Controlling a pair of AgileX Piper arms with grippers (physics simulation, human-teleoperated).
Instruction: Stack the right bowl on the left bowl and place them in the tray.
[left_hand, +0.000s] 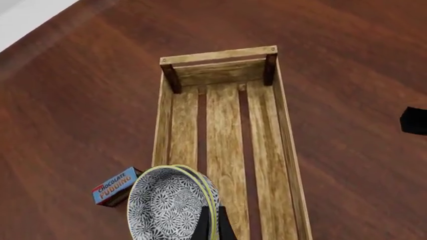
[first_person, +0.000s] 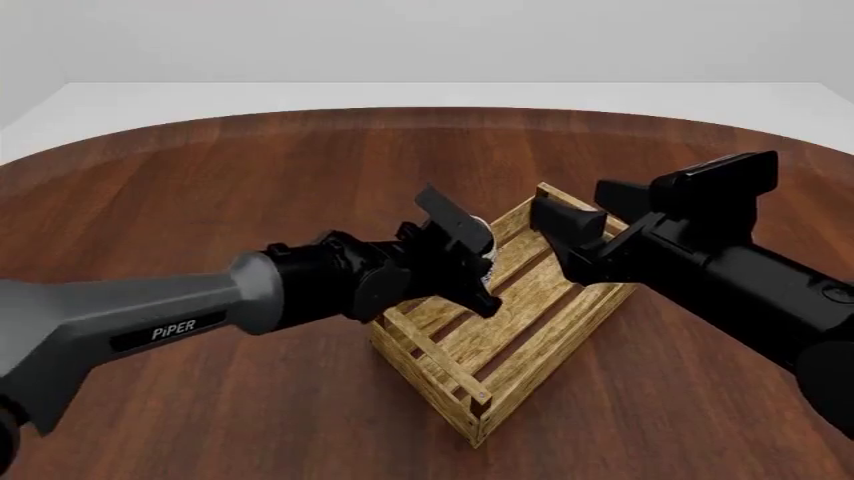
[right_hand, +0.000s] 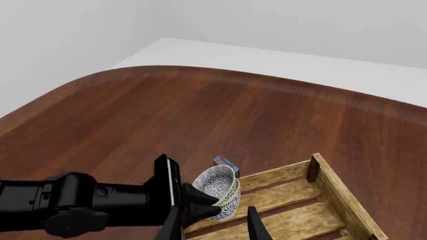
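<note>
Nearest to the front camera is the right arm, and the left gripper (first_person: 470, 262) is closed on the rim of the stacked bowls (left_hand: 172, 202). In the left wrist view two rims sit one inside the other, so the right bowl seems already nested in the left bowl. The stack hangs tilted over one long side wall of the tray (first_person: 461, 392), near one end of it, and does not touch the slats. A small pudding box (left_hand: 115, 186) lies on the table (first_person: 200, 190) just outside that same wall.

The tray floor lies below and just inward of the stack, with its long axis running away from the left gripper. The right arm is clearly the nearer one. The right gripper (right_hand: 215, 225) hovers over the tray with its fingers apart, holding nothing.
</note>
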